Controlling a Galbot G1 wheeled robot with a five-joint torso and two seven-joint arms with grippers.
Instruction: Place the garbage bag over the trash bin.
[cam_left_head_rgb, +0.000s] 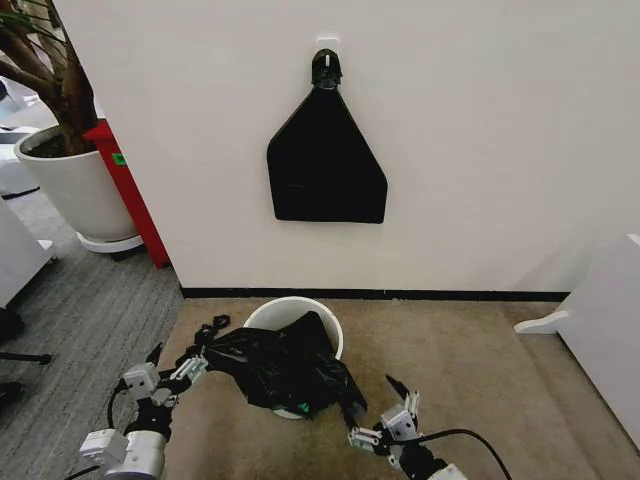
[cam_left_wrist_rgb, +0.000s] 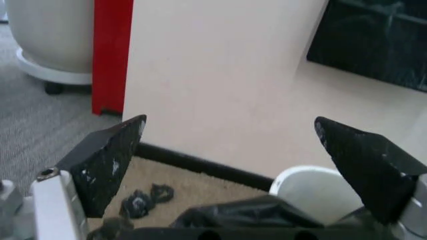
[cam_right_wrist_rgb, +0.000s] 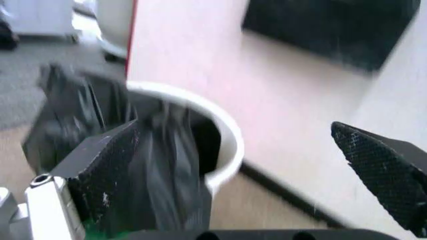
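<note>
One black bag (cam_left_head_rgb: 285, 365) lies over the front of the white bin (cam_left_head_rgb: 283, 312), partly inside it. Left gripper (cam_left_head_rgb: 178, 362) and right gripper (cam_left_head_rgb: 382, 408) sit beside it, both open and holding nothing.

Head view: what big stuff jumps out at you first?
A crinkly black bag lies draped over the near side of a white bin on the carpet by the wall. Both grippers are open, the left gripper at the bag's left edge, the right gripper by its right corner. A black sheet hangs on the wall above.
</note>
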